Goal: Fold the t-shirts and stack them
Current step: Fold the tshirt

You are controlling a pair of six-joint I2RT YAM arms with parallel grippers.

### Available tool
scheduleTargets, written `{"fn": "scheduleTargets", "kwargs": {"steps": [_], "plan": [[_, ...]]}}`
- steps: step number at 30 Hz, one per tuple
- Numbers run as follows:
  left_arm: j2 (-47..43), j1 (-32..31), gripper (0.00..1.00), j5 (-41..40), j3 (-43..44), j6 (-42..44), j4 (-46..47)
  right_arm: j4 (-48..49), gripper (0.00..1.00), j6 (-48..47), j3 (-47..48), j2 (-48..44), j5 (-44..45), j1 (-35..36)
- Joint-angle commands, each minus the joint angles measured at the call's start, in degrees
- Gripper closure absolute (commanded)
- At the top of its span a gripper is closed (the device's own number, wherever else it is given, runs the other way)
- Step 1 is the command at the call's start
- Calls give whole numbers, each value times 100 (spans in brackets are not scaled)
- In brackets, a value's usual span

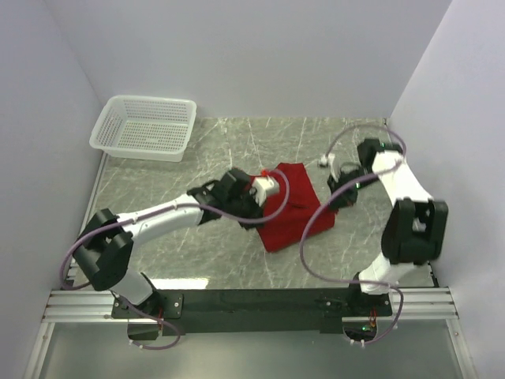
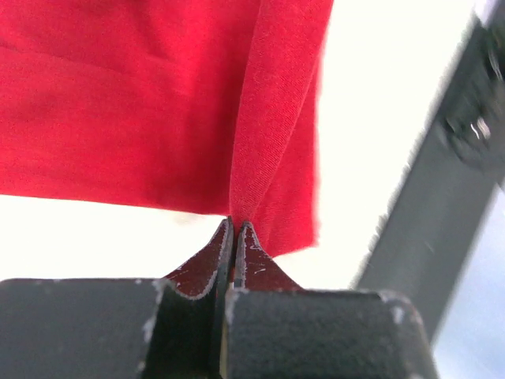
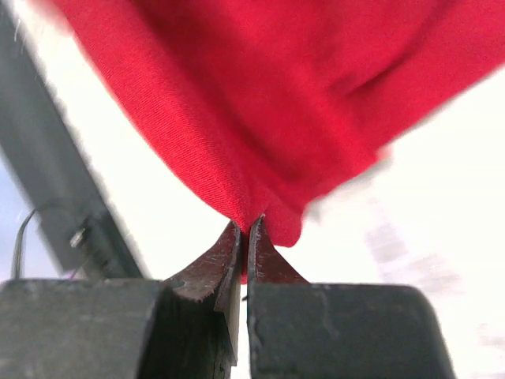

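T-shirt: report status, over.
Left gripper shut on t-shirt. Right gripper shut on it too, cloth bunched between arms. Basket apart, back left.

The grey-green marbled table (image 1: 237,150) in front of me carries a white plastic mesh basket (image 1: 144,126) at its far left corner. A bunched deep-red cotton t-shirt (image 1: 293,212) sits near the middle, slightly to my right; how much of it rests on the surface I cannot tell.
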Motion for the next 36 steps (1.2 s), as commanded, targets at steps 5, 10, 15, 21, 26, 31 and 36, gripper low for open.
{"fn": "scheduleTargets", "kwargs": {"steps": [5,10,15,21,26,31,36], "plan": [[1028,1055,99,108,1345,592,-279,317,100,1312,2900,2083,-318,264],[1731,1425,99,-129,1980,504,-402,562,100,1954,4317,3076,-336,641],[1715,1557,99,-402,1990,452,-394,958,100,2314,4634,3386,-266,950],[1347,1759,99,-674,1594,48,-201,1714,100,2745,4581,3474,-494,1152],[1451,1899,99,-911,1716,-32,-191,2197,100,3175,4538,3544,-520,1354],[1662,2119,100,-1132,1954,-234,-130,3041,100,3861,4432,3623,-213,1512],[1943,2313,99,-1272,2174,-357,-121,3288,100,4362,4835,3983,147,1732]]}}
